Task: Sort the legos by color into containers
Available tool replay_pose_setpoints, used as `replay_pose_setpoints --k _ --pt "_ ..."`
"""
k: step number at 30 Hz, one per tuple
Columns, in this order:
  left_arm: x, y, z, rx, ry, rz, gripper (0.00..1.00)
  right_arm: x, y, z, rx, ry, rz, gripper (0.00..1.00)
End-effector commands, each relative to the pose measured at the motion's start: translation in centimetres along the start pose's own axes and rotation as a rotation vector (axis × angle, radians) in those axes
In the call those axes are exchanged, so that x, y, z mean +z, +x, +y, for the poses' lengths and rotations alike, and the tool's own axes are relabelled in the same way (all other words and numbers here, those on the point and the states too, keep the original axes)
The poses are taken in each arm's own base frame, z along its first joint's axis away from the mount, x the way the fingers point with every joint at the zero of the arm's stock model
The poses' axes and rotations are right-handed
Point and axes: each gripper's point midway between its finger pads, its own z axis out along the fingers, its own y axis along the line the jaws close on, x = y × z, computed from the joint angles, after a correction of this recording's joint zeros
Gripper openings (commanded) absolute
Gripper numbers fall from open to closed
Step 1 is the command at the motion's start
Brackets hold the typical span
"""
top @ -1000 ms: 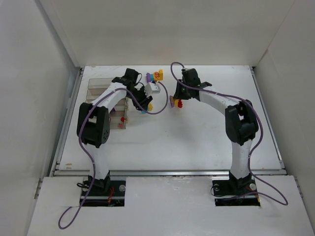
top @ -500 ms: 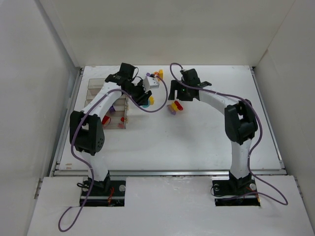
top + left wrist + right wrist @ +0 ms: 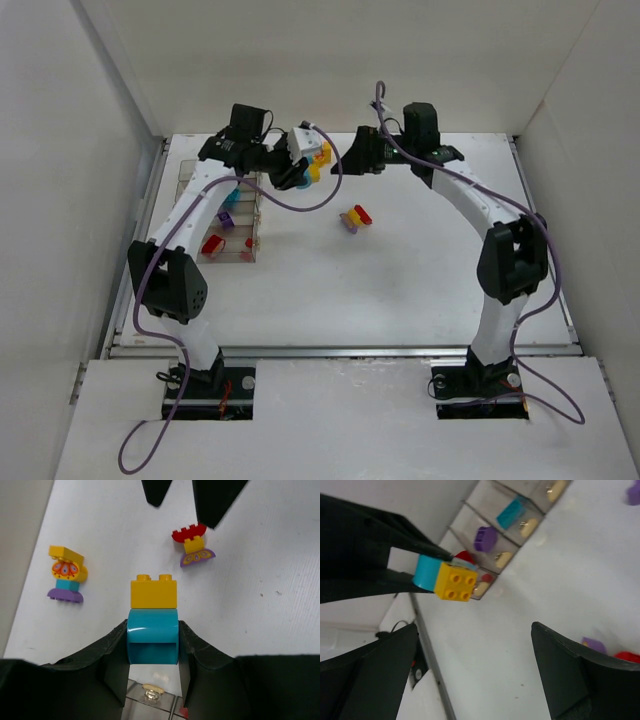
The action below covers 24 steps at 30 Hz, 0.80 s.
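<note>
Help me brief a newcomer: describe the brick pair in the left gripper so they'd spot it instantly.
Find the clear containers at the table's left; the left gripper hangs just right of them. It clamps a teal brick capped by a yellow one. Both nearby stacks lie loose and include purple pieces.

Top external: fixed high behind both arm bases (image 3: 205, 378), looking down over the whole table (image 3: 420, 290). Left wrist: close behind the left claw (image 3: 152, 635), looking forward past the teal-and-yellow stack (image 3: 152, 615) clamped in it. Right wrist: behind the spread right claw (image 3: 475, 627), facing that same stack head-on.
</note>
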Motion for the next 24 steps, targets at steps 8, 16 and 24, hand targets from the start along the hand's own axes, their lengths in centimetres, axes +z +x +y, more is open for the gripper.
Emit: replay_pose_setpoints --k 8,16,24 --pt "-3.3 -7.6 -0.6 0.111 -0.016 -0.167 0.0 1.0 -1.3 7.0 -0.037 -0.336 0.057 1.0" --pt "-3.7 -9.6 -1.2 0.099 -0.008 -0.203 0.0 1.5 -2.5 6.9 -0.009 -0.324 0.027 0.96" --pt "-3.7 -9.7 -1.3 0.1 0.0 -0.21 0.0 1.6 -3.0 7.3 -0.004 -0.347 0.012 0.63"
